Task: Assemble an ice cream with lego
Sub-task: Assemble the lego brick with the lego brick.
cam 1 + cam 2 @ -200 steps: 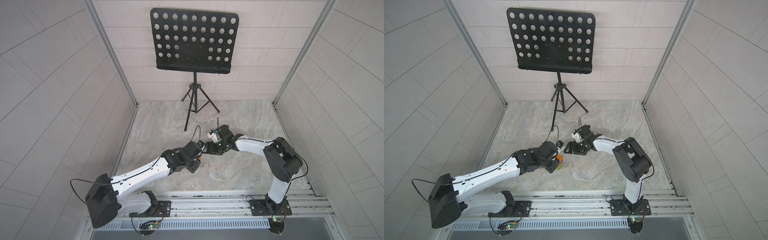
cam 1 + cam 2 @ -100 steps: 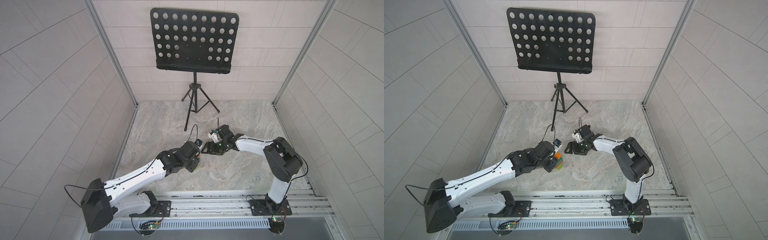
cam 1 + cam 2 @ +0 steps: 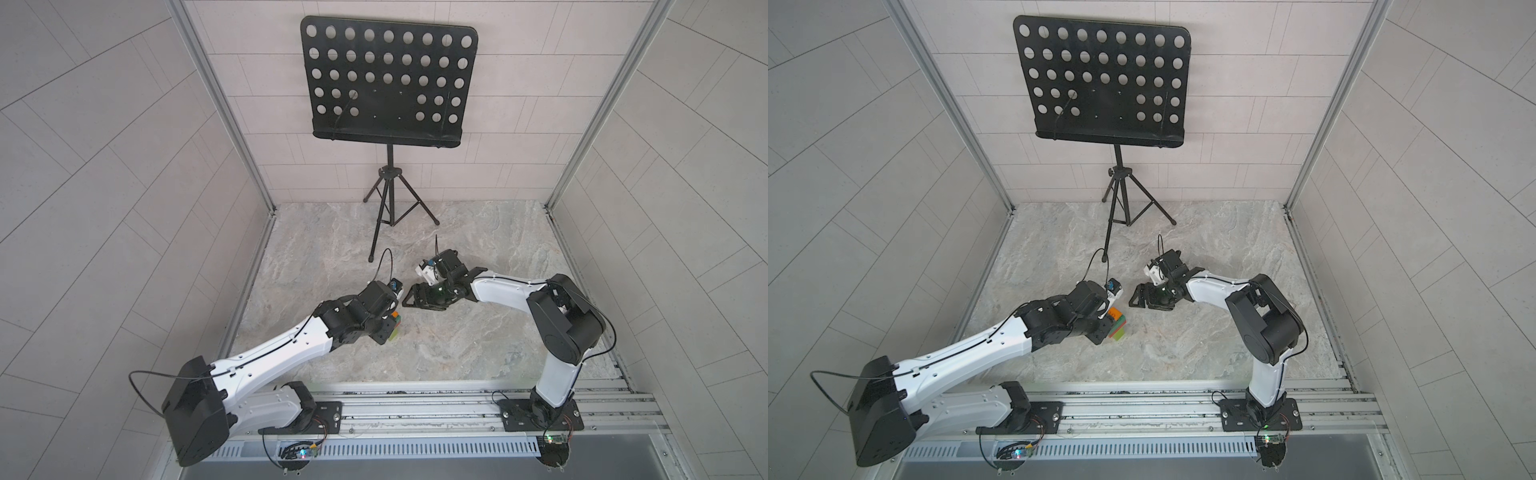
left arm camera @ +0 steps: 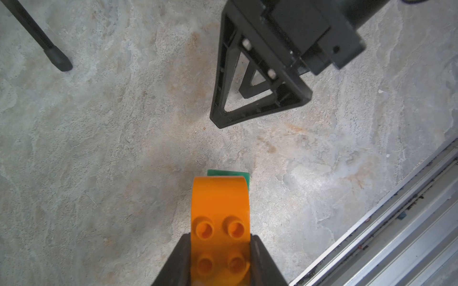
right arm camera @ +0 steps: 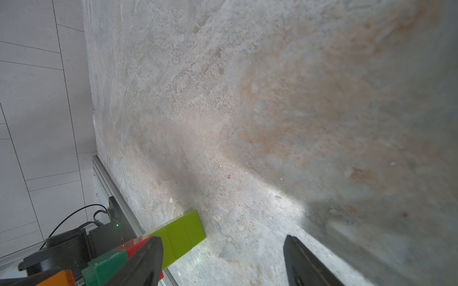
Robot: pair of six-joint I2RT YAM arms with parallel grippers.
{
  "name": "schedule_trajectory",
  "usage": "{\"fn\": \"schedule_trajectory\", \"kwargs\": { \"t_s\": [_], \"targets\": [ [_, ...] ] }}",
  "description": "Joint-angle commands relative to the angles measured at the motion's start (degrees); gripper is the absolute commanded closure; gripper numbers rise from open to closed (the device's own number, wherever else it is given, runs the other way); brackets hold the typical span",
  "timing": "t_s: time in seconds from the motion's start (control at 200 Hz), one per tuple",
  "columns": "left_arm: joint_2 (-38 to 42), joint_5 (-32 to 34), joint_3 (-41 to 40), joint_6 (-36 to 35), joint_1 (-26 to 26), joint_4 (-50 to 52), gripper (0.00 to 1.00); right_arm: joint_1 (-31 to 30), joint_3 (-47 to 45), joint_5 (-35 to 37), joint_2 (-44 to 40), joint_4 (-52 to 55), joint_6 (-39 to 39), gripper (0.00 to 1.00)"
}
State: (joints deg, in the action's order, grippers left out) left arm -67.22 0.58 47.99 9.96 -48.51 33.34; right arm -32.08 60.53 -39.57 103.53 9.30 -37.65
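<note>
- Orange cap [image 4: 219,203] of the ice cream [image 3: 1117,326] is sitting pinched in the left gripper [image 4: 220,245]. The jaws are pressing on both its flanks, with the studs facing the wrist camera.
- Since a second ago the left arm is swinging and drawing the build a little to the left, away from the right gripper [image 3: 1136,297]. The shift is looking small in both top views.
- The right gripper is staying put, with its jaws standing wide apart and carrying nothing. Bare marble table [image 5: 272,99] and part of the lime-green stem are showing between them in the right wrist view.
- The build is reading as whole: lime-green stem [image 5: 183,232], red layer [image 5: 138,244], dark green layer [image 5: 106,265] and orange cap, all joined in one line.
- It is hanging tilted, stem end pointing down at the table. It is near the table or touching it; I cannot tell which.
- No loose lego is showing on the table, so stacking is probably finishing. The likely remainder is setting the ice cream down and releasing it.
- Risk: let go on that narrow stem, it is likely tipping over.
- Writing: nothing readable is showing. No brand is visible on the bricks or arms, and no sheet is sitting on the black perforated music stand [image 3: 386,79].
</note>
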Motion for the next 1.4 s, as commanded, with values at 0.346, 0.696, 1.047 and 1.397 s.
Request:
{"fn": "schedule_trajectory", "kwargs": {
  "t_s": [0.346,0.696,1.047,1.397],
  "targets": [
    [-3.47,-3.04,-0.25,-0.23,0.95,1.02,0.84,3.55,-1.56,1.5,-2.04,-0.92,-0.61,0.16],
    [-2.7,-0.54,-0.57,1.54,1.06,2.75,0.84,9.4,-9.33,-4.28,-2.57,-15.03,-9.86,0.0],
    [-2.42,-3.92,-0.61,3.53,1.2,1.86,0.8,3.54,-10.58,-13.58,-8.73,-25.72,-14.36,0.11],
    [0.2,-2.28,0.13,4.66,1.4,1.29,0.84,0.17,-8.2,-12.76,-11.68,-13.99,-8.48,0.11]
  ]
}}
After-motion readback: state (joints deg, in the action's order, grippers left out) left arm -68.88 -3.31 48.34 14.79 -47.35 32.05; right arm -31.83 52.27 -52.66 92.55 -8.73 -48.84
